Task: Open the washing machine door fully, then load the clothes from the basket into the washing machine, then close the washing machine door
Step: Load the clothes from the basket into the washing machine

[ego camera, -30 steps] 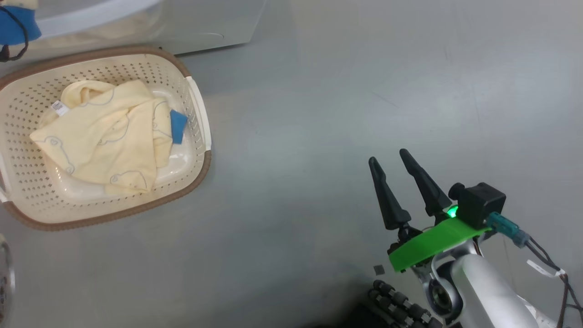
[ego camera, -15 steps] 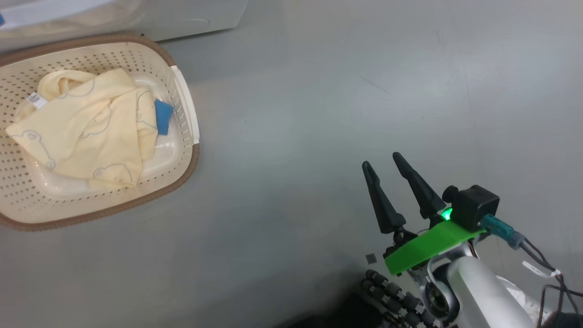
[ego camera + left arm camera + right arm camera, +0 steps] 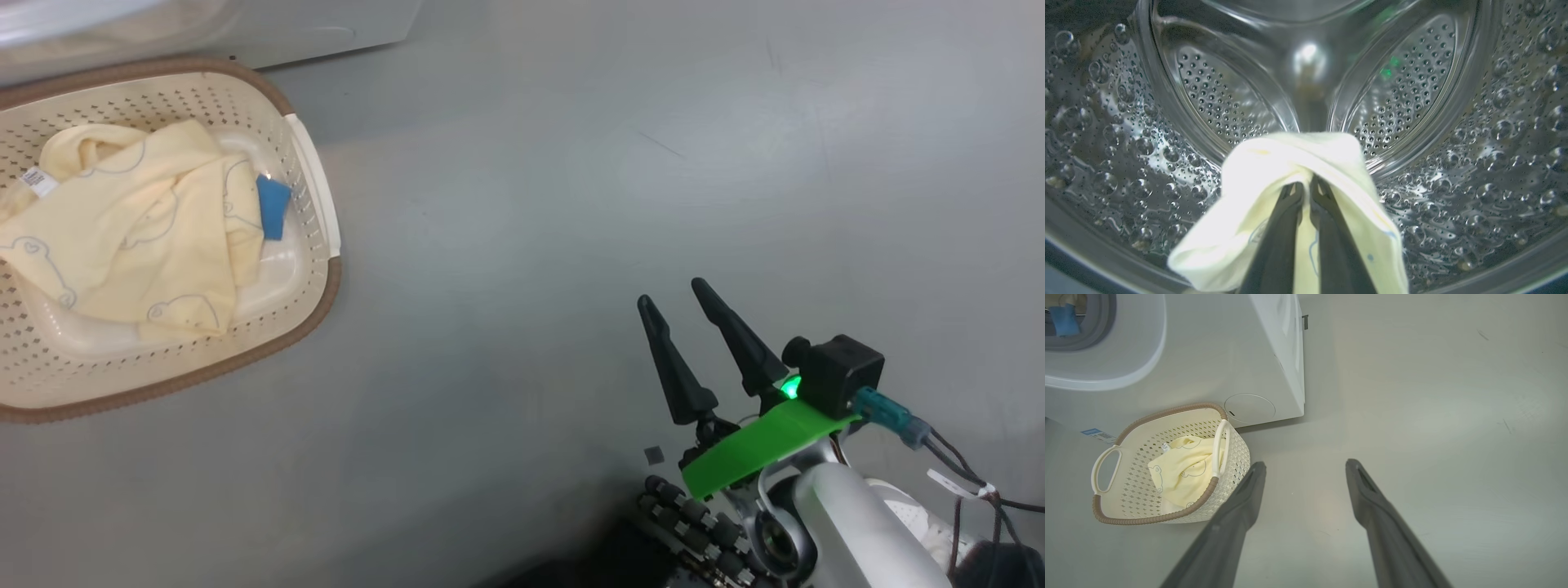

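Garment (image 3: 1265,171): soft pale-yellow cloth with thin blue-grey line drawings, draped over the finger ends at lower centre of the left wrist view; glare washes out its top.
Left gripper (image 3: 1306,188): two dark fingers pressed almost together, pinching the garment, whose folds hang down on both sides of them.
Drum (image 3: 1135,139): dimpled, perforated steel all round the garment, with a raised paddle running up the centre of the frame; gripper and cloth are inside it.
Right gripper (image 3: 671,294): lower right of the head view, fingers spread wide, holding nothing and touching nothing, with a green plate (image 3: 759,445) behind them.
Floor (image 3: 571,204): smooth grey, beneath the right gripper and the basket.
Basket (image 3: 322,269): cream-white perforated plastic with a brown rim band and white side handles, at the left edge of the head view, standing on the floor well apart from the right gripper.
Clothes (image 3: 139,237): crumpled pale-yellow heap with thin line drawings, a bright blue patch (image 3: 272,206) at its right and a small white tag (image 3: 37,180) at its left, lying inside the basket.
Washing machine (image 3: 1229,355): white body at upper left of the right wrist view, just behind the basket; a grey seal (image 3: 1106,318) rings the opening in the corner, and something blue shows within it.
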